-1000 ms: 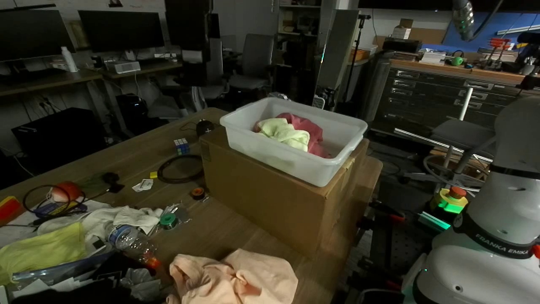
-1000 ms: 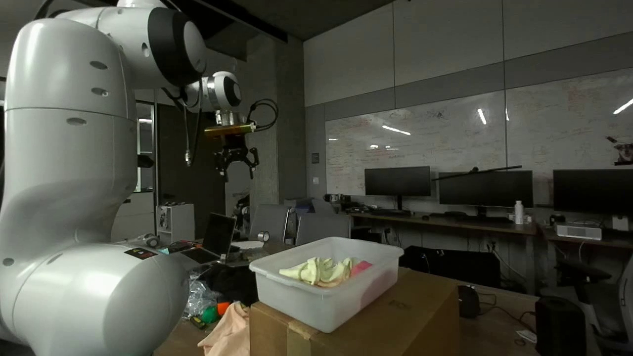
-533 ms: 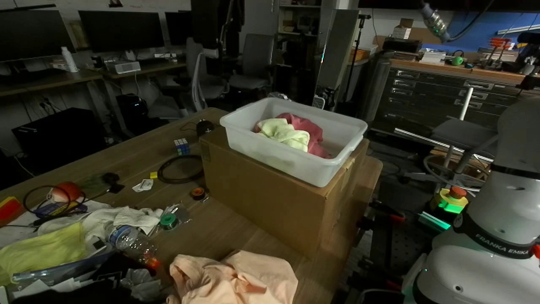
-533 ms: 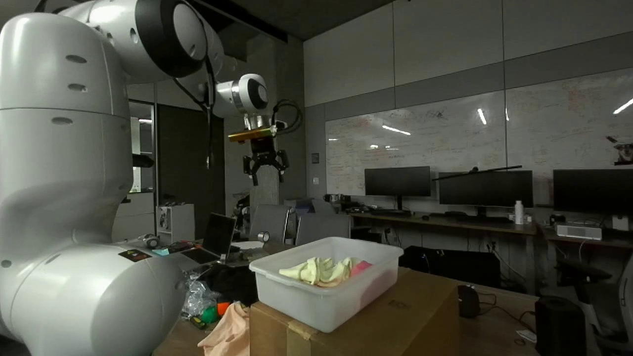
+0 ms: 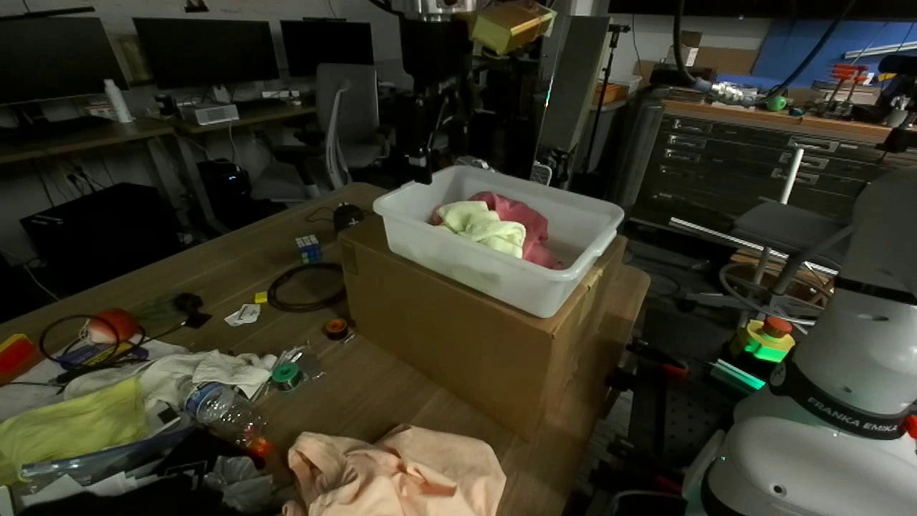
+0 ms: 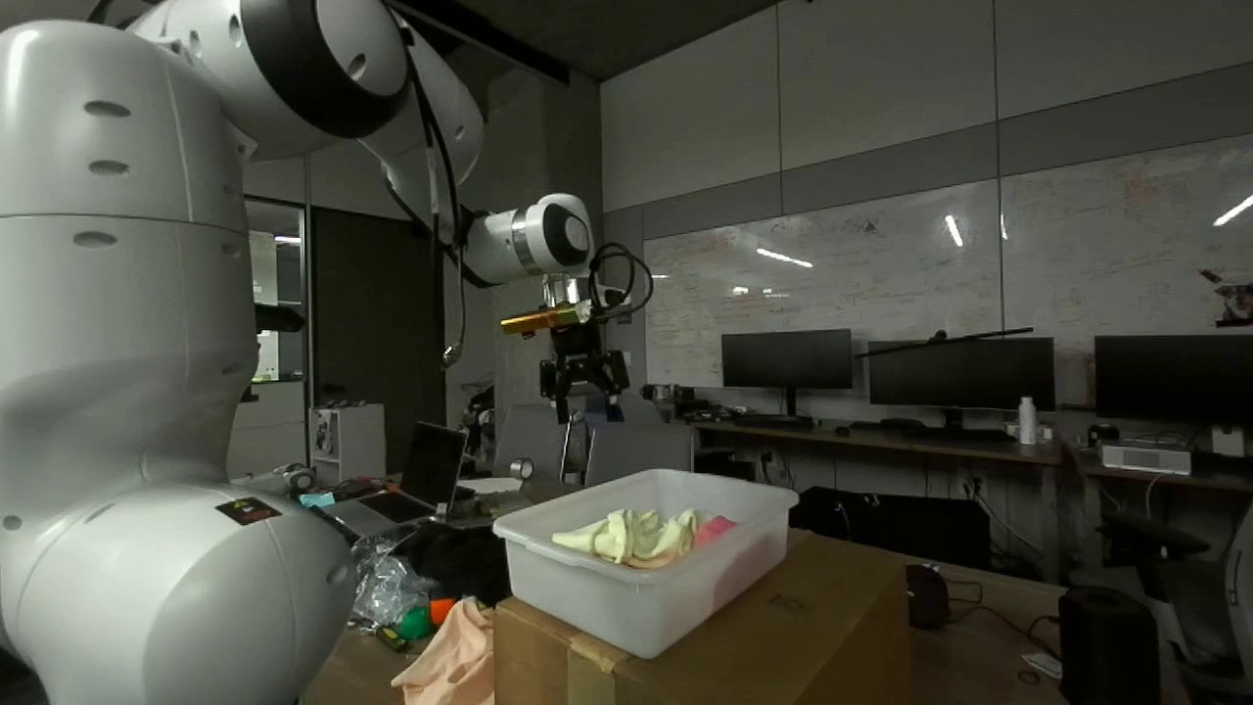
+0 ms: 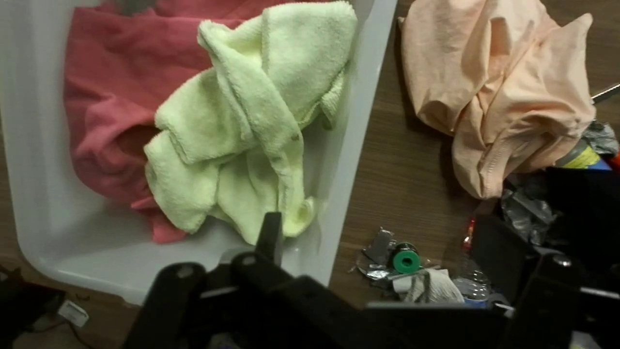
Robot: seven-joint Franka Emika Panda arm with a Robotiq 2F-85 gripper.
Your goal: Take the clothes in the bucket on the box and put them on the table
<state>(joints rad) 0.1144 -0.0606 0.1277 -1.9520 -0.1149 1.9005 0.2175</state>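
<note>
- Nearest, the pincer stands wide, with nothing between its fingers. In the wrist view one fingertip shows against the inside of the tub and the other beyond its rim; lowered on that line, it might straddle the wall and bite plastic instead of fabric.
- The yellow-green cloth lies crumpled in the tub, partly over the red cloth. It looks the easier pick; a reach too shallow would probably skim the soft folds or lose a thin pinch on the lift.
- The red cloth lies lower in the tub. Too greedy a grab on the top piece could bring both up together, or leave this one draped half over the rim.
- The tub rests on the box, close to an edge of its top. A snagged rim or hard sideways pull could slide or tip it off.
- The peach cloth is on the table, just beside the box, so I judge two pieces remain to be moved.
- Farther along the table lie a plastic bottle and a green roll; a cloth let go too far over could tangle with them.
</note>
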